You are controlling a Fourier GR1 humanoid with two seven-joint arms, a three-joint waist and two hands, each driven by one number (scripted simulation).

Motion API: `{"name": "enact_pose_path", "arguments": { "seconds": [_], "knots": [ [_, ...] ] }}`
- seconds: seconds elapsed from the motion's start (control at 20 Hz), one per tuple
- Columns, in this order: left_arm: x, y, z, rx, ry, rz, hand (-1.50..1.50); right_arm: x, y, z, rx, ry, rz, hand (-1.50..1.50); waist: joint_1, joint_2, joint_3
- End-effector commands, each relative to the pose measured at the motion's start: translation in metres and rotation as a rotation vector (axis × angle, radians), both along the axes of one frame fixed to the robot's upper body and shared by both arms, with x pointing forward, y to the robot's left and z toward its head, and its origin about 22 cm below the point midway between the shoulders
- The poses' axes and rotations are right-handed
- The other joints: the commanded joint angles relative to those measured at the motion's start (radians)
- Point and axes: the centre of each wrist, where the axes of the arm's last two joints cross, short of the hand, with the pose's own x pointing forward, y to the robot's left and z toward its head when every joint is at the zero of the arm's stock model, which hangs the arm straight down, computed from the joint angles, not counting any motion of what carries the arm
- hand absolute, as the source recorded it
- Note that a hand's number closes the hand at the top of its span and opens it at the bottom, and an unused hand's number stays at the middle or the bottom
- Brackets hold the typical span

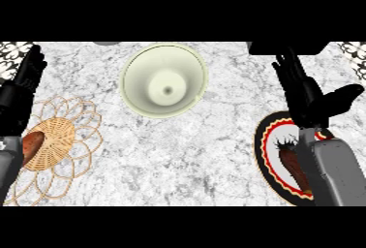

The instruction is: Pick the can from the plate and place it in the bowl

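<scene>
- The can (292,164) lies on the plate (262,145) at the counter's right. It is hidden behind the right forearm (336,169), beside a separate reddish-brown, elongated item on the white centre.
- The plate, round with a black rim and a red-and-yellow ring, sits partly under that grey forearm.
- The right hand (307,104) hangs over the plate's far edge, beyond the can. Its fingers (289,72) are straight and point away from the robot, the thumb is spread wide to the right, and it holds nothing.
- The bowl (139,92), pale cream and with nothing in it, stands at the far middle of the counter (193,155), well apart from the plate and to its left.
- A woven mat (61,138) with a looped wire border lies at the left, carrying a brown rounded item (32,145) partly covered by the left forearm (7,164).
- The left hand (25,72) rests at the left edge, fingers straight and up, holding nothing.
- The counter is white-grey marble.
</scene>
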Motion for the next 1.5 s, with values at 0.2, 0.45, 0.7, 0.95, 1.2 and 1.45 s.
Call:
{"name": "enact_pose_path", "arguments": {
  "seconds": [0.2, 0.45, 0.7, 0.95, 1.2, 1.45],
  "knots": [
    [-0.018, -0.054, -0.046, -0.23, 0.123, -0.046, 0.0, -0.052, -0.044, -0.036, -0.317, 0.226, 0.431, 1.5, -0.028, -0.004, 0.002],
    [-0.03, -0.078, -0.067, -0.346, 0.203, -0.069, 0.0, -0.081, -0.104, -0.031, -0.361, -0.12, -0.027, -1.5, -0.066, -0.008, 0.006],
    [-0.04, -0.086, -0.074, -0.334, 0.2, -0.079, 0.0, -0.134, -0.142, -0.049, -0.202, -0.269, 0.006, -1.5, -0.027, -0.001, 0.003],
    [-0.048, -0.093, -0.075, -0.348, 0.218, -0.123, 0.0, -0.155, -0.156, 0.009, -0.344, -0.313, -0.075, -1.5, -0.015, 0.0, 0.001],
    [-0.043, -0.109, -0.072, -0.314, 0.217, -0.119, 0.0, -0.142, -0.168, 0.06, -0.507, -0.177, -0.134, -1.5, -0.003, 0.003, 0.001],
    [-0.041, -0.095, -0.083, -0.321, 0.206, -0.113, 0.0, -0.139, -0.168, 0.066, -0.517, 0.014, -0.071, -1.5, 0.001, 0.005, 0.001]
  ]
}}
